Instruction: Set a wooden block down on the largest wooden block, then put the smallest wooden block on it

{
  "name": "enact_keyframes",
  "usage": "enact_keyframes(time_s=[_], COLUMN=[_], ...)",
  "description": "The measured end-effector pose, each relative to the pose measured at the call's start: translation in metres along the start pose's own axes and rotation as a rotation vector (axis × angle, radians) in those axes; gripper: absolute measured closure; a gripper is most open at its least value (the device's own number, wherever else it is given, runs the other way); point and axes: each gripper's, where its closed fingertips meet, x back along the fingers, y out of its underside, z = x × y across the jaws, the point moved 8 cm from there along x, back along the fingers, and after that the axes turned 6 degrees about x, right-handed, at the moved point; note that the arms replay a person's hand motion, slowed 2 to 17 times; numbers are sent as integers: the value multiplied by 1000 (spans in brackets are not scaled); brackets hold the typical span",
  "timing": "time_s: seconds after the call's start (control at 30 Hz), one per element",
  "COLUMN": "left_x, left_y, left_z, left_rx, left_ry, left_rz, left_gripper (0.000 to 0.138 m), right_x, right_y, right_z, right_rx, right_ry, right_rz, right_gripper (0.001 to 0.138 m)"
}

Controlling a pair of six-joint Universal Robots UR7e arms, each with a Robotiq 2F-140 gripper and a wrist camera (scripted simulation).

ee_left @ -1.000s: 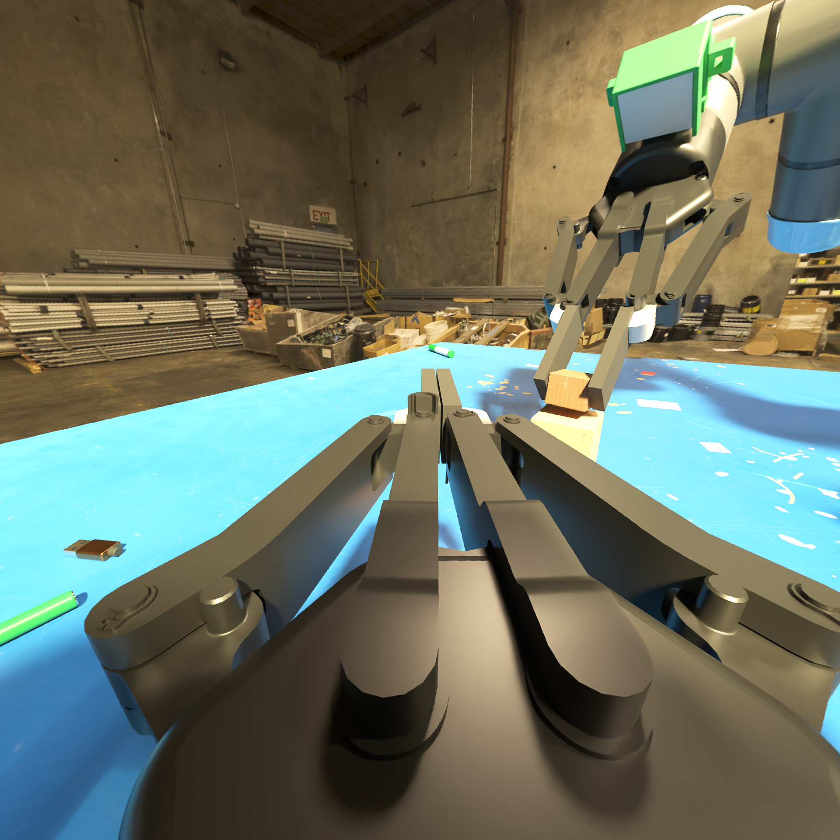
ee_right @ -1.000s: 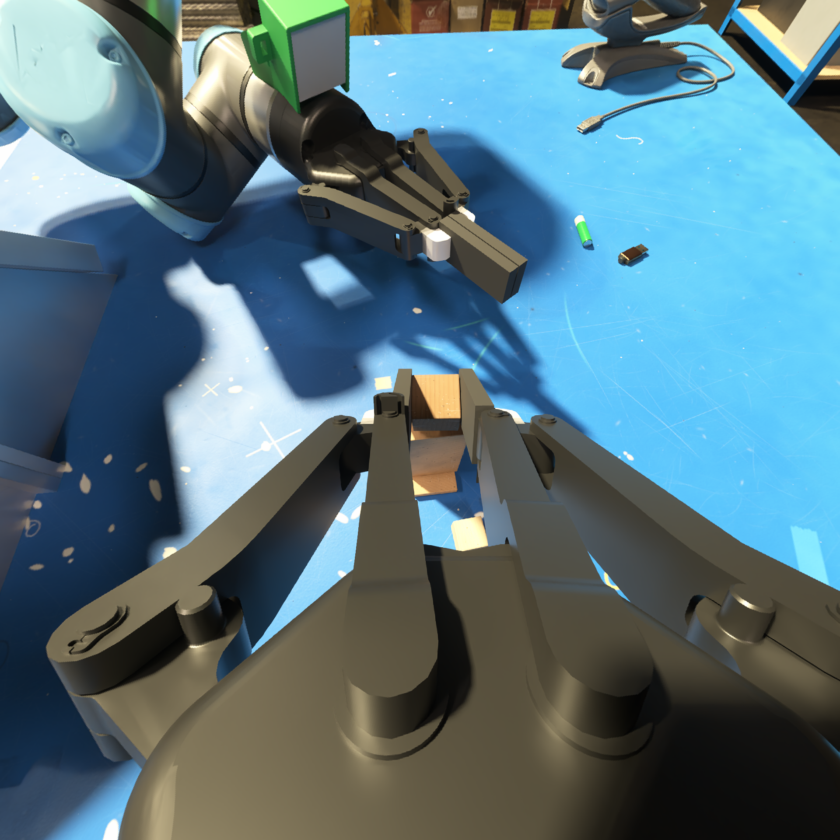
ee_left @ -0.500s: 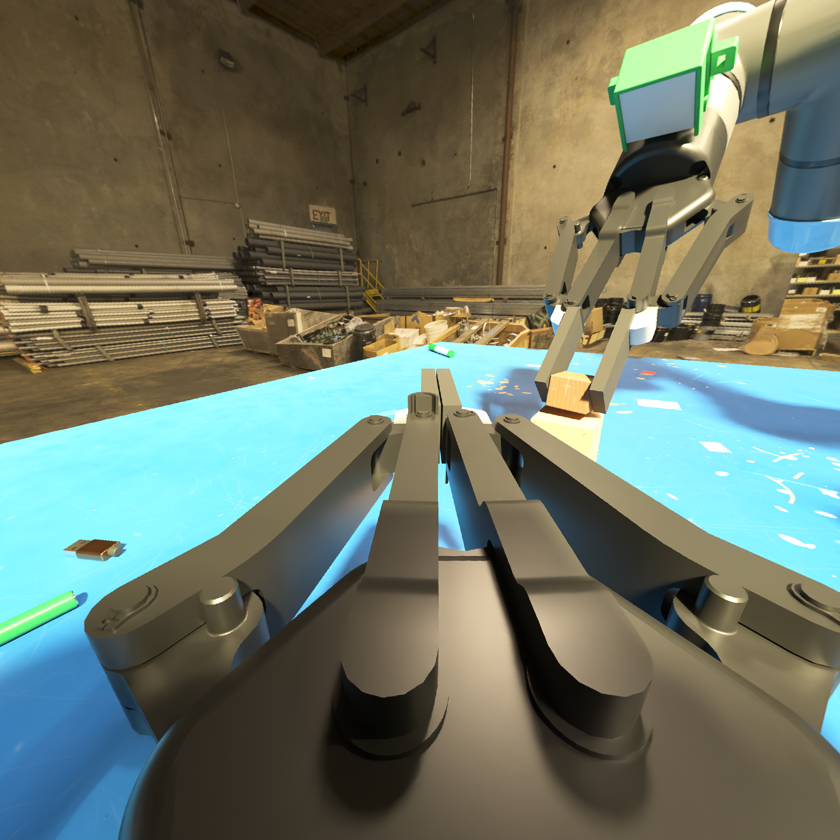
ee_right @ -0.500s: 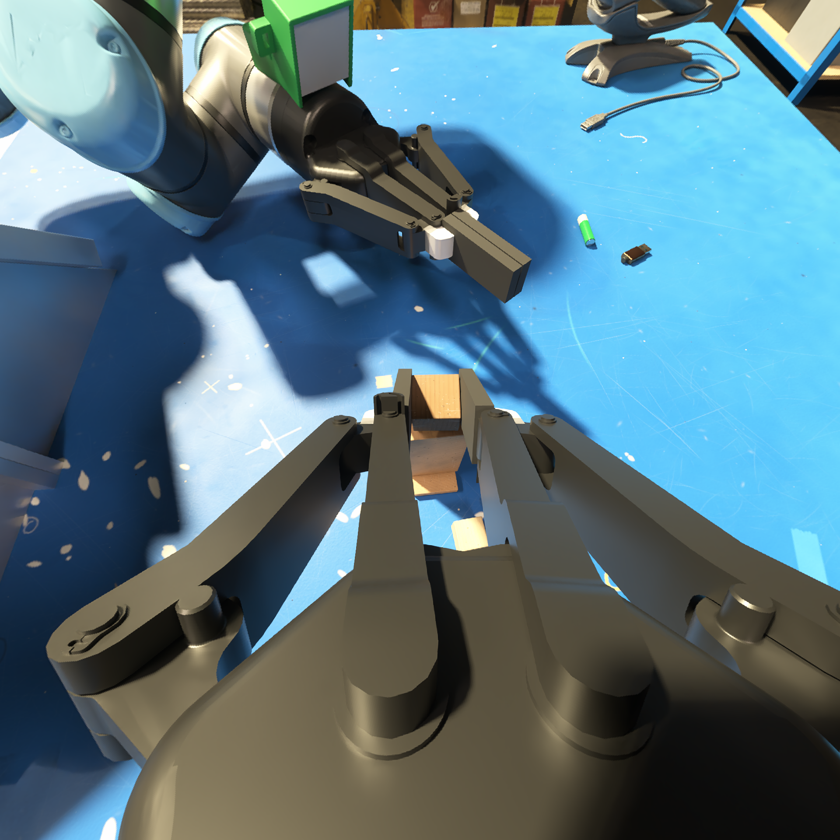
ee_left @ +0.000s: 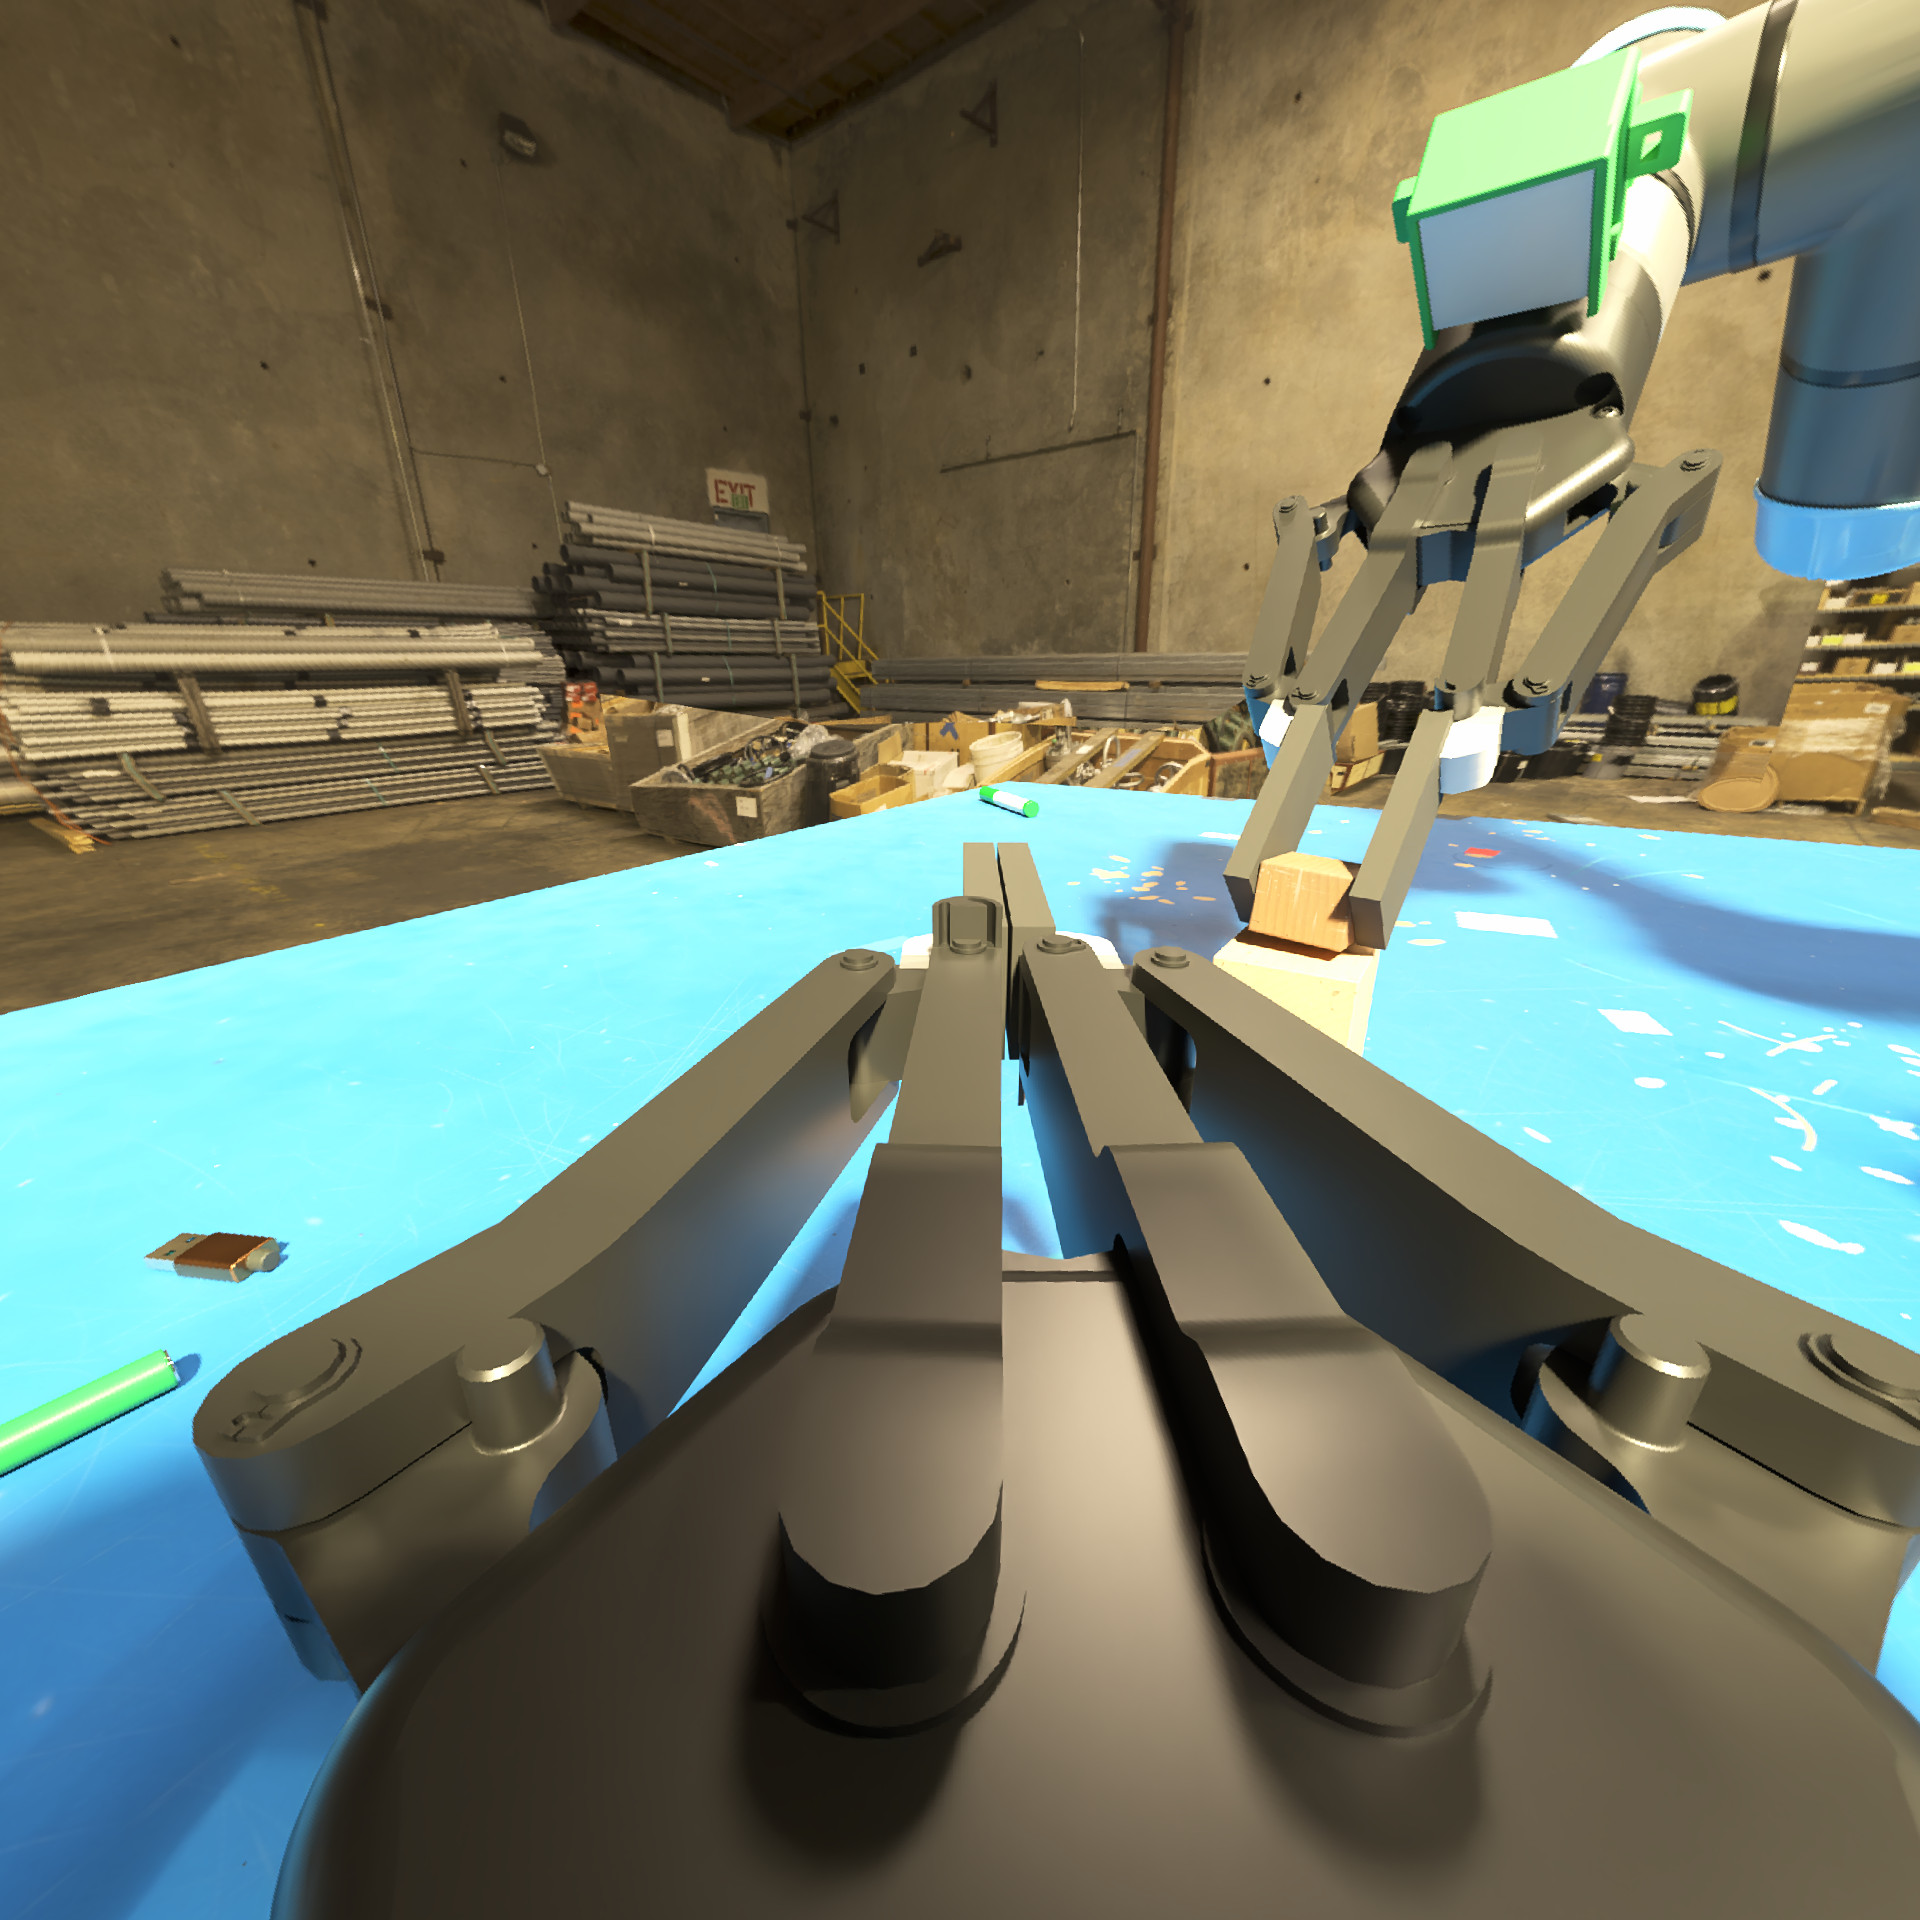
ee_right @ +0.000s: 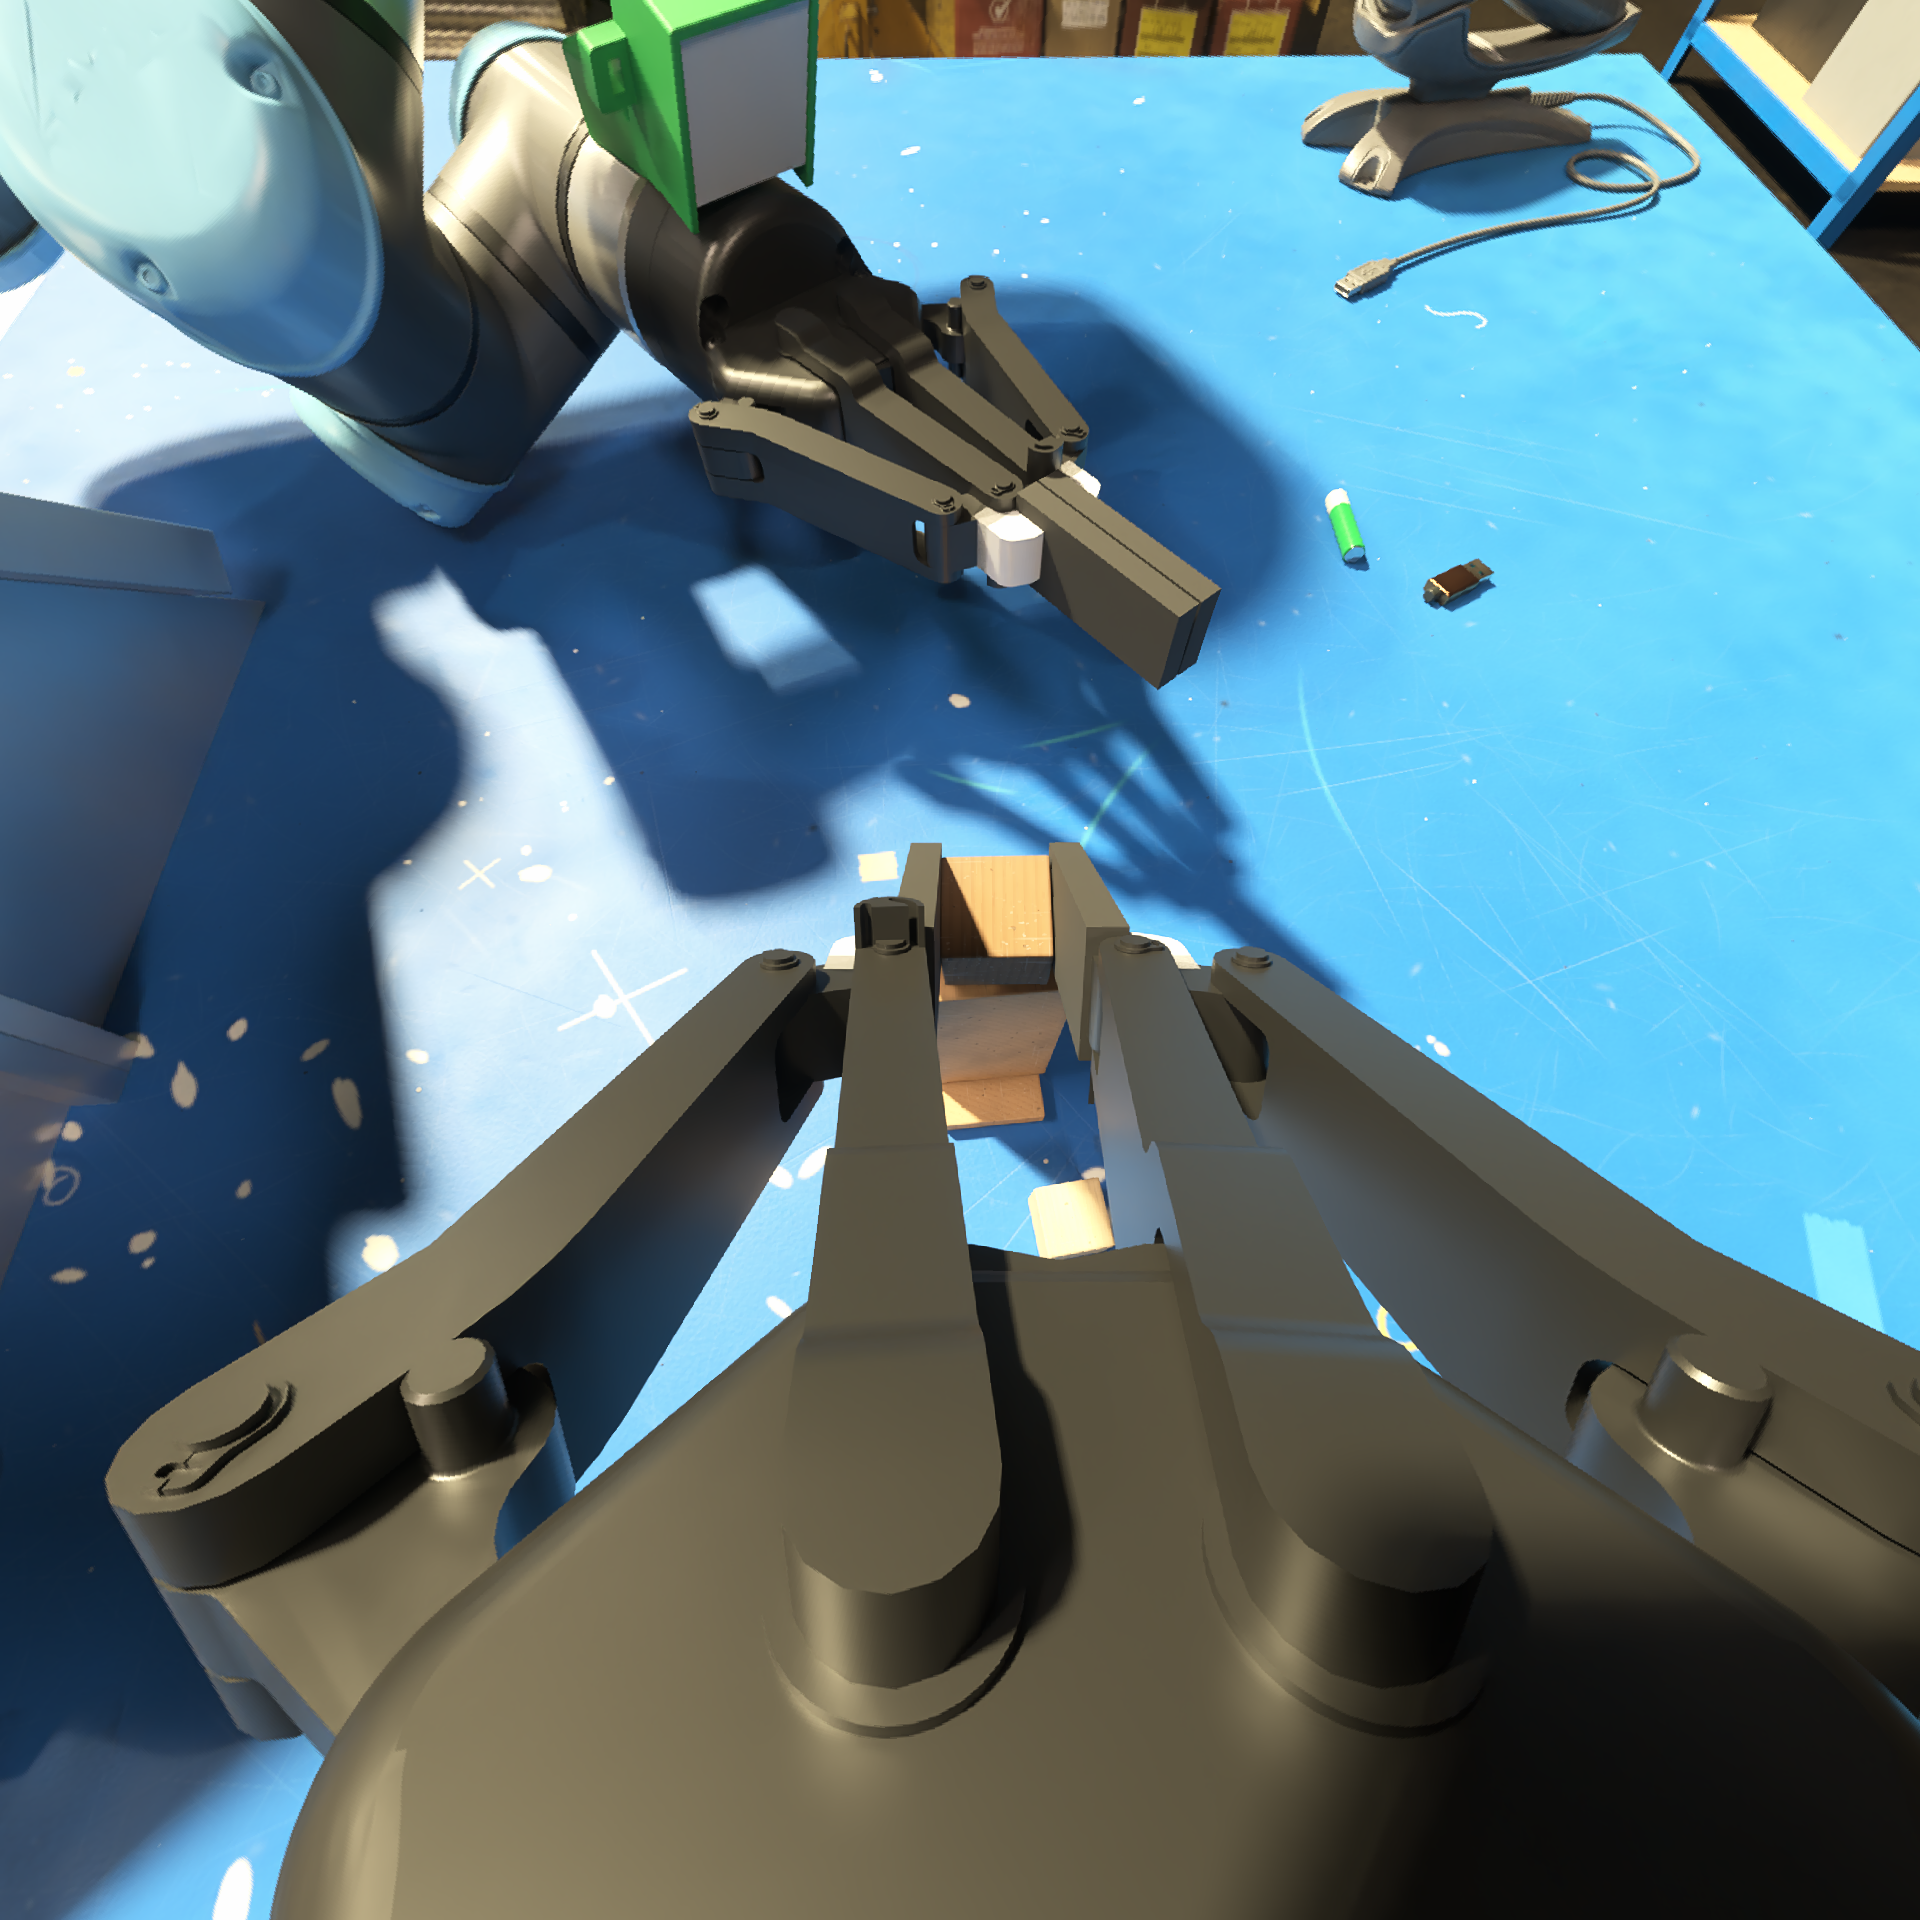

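Note:
My right gripper point(ee_right: 997, 862) is shut on the smallest wooden block point(ee_right: 1003, 904), a brown cube. It holds the cube on or just above a pale wooden block point(ee_right: 997, 1039) that stands on a flat, wider wooden block point(ee_right: 992, 1101). In the left wrist view the right gripper point(ee_left: 1307, 909) grips the brown cube point(ee_left: 1299, 899) over the pale block point(ee_left: 1299, 987); the base block is hidden there. My left gripper point(ee_left: 995, 868) is shut and empty, low over the blue table point(ee_left: 520, 1039). It also shows in the right wrist view point(ee_right: 1174, 634), apart from the stack.
A green marker point(ee_right: 1347, 525) and a USB stick point(ee_right: 1458, 582) lie left of the left gripper. A grey stand with a cable point(ee_right: 1455, 114) is at the far corner. A grey box point(ee_right: 104, 779) is at the left edge. A pale square patch point(ee_right: 1070, 1216) lies near the stack.
The right gripper has sunk very slightly with the brown cube over the pale block. The left gripper has not moved.

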Motion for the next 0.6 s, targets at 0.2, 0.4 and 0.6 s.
enact_keyframes(time_s=[0.2, 0.4, 0.6], left_x=[0, 0, 1], left_y=[0, 0, 0], left_z=[0, 0, -1], left_rx=[1, 4, 4], left_ry=[0, 1, 1], left_rz=[2, 4, 7], left_gripper=[138, 138, 138], right_x=[2, 9, 18], right_y=[1, 3, 12], right_z=[1, 4, 8], right_rx=[5, 1, 27], right_ry=[-2, -28, -66], right_rz=[11, 53, 98], right_gripper=[85, 79, 76])
